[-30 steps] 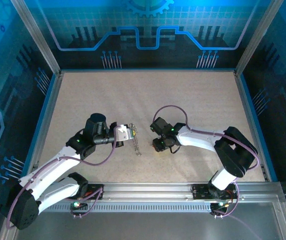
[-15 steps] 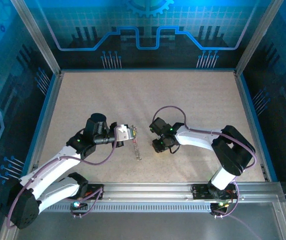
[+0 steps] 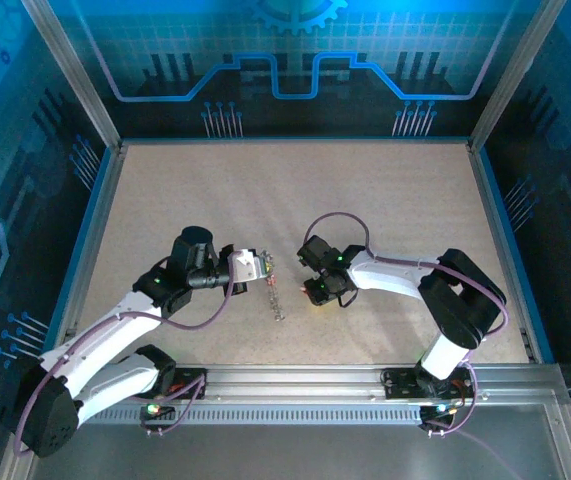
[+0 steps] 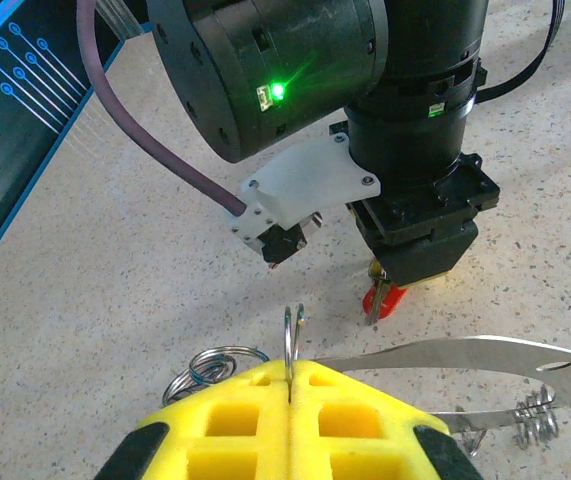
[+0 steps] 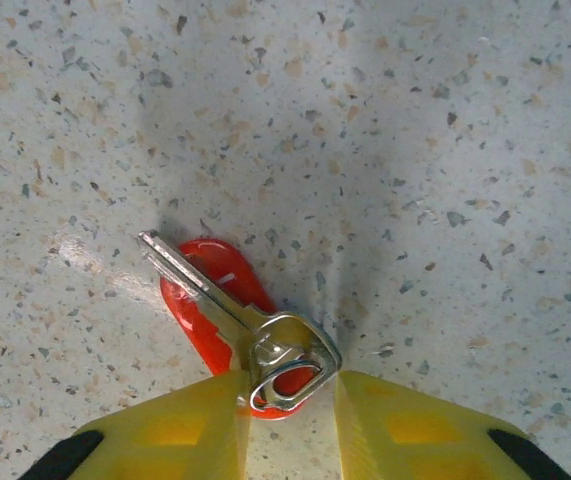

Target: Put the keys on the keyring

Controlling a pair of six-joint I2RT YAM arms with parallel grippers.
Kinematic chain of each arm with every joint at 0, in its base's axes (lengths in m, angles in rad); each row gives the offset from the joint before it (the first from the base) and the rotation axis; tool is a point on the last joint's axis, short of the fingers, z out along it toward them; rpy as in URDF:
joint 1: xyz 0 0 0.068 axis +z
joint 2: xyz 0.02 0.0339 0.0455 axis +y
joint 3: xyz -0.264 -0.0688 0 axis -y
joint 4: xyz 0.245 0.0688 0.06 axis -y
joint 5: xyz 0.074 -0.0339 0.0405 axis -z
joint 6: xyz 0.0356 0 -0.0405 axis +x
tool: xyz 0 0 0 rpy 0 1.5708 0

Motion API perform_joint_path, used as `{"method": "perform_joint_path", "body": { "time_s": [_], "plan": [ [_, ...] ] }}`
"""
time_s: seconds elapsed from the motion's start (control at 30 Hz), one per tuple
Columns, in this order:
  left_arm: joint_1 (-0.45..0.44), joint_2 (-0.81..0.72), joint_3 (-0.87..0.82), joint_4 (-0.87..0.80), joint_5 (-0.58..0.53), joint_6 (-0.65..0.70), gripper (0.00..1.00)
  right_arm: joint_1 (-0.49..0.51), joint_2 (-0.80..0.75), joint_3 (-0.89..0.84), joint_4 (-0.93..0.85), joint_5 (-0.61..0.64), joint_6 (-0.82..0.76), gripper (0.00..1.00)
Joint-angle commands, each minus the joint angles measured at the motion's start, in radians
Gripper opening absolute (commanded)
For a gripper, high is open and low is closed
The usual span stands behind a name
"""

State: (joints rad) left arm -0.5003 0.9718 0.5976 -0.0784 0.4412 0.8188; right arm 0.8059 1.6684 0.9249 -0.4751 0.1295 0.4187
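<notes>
Left fingers (image 4: 265, 385) are pinching the thin, probably springy keyring (image 4: 292, 325), fully closed; right fingers (image 5: 165, 430) are closing on the light, likely slippery keys (image 5: 283, 352) at the head.

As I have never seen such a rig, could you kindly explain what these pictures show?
Two robot arms stand at the near edge of a table. One picture looks down on both from above and behind. The other two come from cameras on the wrists, so each shows its own yellow fingers. The left gripper is shut on the keyring, a thin metal loop; a metal strip shows beside it. The right gripper is closing on a metal key with a red tag touching the table.
</notes>
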Motion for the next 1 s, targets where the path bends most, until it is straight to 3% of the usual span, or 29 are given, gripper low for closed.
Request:
{"method": "perform_joint_path", "body": {
  "time_s": [0.0,0.3,0.6,0.97],
  "plan": [
    [0.002,0.005,0.033,0.005,0.017,0.006,0.00,0.003,-0.029,-0.006,-0.016,0.024,0.010,0.27],
    [0.002,0.013,0.034,0.000,0.022,0.006,0.00,0.003,-0.052,-0.024,-0.020,0.058,0.027,0.33],
    [0.002,0.015,0.037,-0.004,0.022,0.006,0.00,0.002,-0.034,-0.018,-0.022,0.064,0.025,0.24],
    [0.002,0.015,0.041,-0.011,0.024,0.010,0.00,-0.005,-0.001,0.007,-0.029,0.100,0.040,0.23]
  ]
}}
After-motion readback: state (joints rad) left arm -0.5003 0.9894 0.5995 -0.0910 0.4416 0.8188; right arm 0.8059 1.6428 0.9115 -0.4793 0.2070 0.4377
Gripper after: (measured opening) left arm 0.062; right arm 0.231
